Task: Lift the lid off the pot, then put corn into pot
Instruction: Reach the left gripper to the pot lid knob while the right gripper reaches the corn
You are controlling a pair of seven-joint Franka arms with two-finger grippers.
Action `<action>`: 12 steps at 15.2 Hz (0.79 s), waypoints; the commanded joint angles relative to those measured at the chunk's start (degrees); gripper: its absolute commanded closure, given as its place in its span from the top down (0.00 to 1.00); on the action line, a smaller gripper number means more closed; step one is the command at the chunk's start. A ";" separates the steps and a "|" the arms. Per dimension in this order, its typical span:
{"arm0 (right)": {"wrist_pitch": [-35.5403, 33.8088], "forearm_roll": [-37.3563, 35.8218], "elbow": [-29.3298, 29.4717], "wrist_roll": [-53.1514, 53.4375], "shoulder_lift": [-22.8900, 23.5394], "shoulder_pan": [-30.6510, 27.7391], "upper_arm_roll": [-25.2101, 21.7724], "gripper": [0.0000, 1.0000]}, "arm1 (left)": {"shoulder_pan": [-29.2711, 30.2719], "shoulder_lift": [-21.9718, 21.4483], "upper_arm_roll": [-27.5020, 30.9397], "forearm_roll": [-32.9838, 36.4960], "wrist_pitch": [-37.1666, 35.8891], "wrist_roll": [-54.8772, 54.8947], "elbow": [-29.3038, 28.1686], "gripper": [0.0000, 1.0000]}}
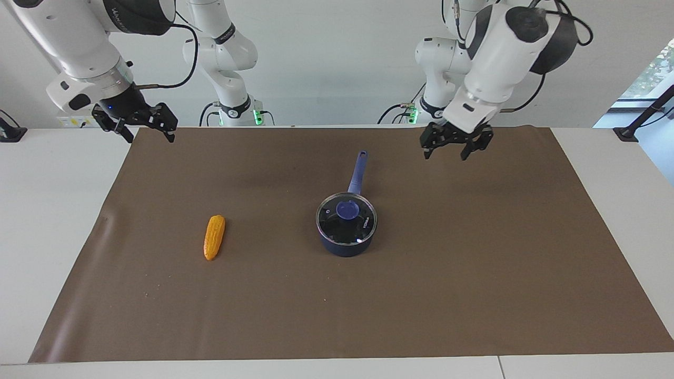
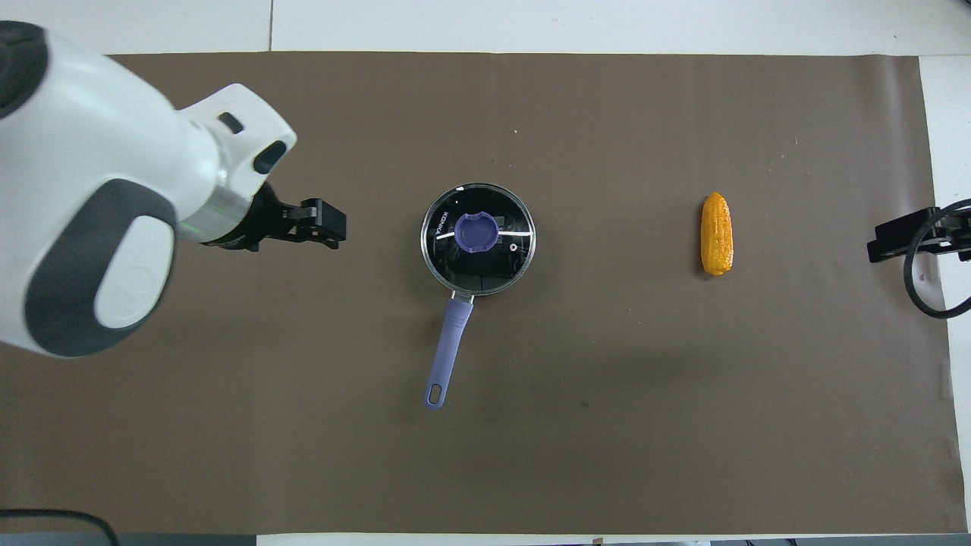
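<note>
Both hands hang spread and empty, the left hand seemingly best placed for the lid. Pinch its knob squarely and lift straight up, sparing the pot mid-counter.

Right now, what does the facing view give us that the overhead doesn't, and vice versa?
Facing only: both arm bases and upper links, and the height of the left claw and right claw, both raised above the brown mat and holding nothing.

Overhead only: white lettering on the round clear glass lid and the hanging hole at the end of the pot handle.

Both: the lid is on the small dark navy pot, its handle pointing toward the robots; the yellow-orange corn cob lies toward the right arm's end.
</note>
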 commanded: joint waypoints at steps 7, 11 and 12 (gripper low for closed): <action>29.75 0.97 -24.19 5.28 1.99 7.75 0.61 1.00 | -12.01 20.47 0.93 -1.19 4.77 -8.05 17.61 1.00; 45.15 0.97 -30.62 4.84 6.40 7.05 0.61 1.00 | -13.96 23.37 1.02 1.09 7.05 -8.05 17.52 1.00; 46.47 0.97 -30.53 4.84 7.46 6.96 0.61 1.00 | -13.96 23.99 1.02 1.18 7.58 -8.05 17.43 1.00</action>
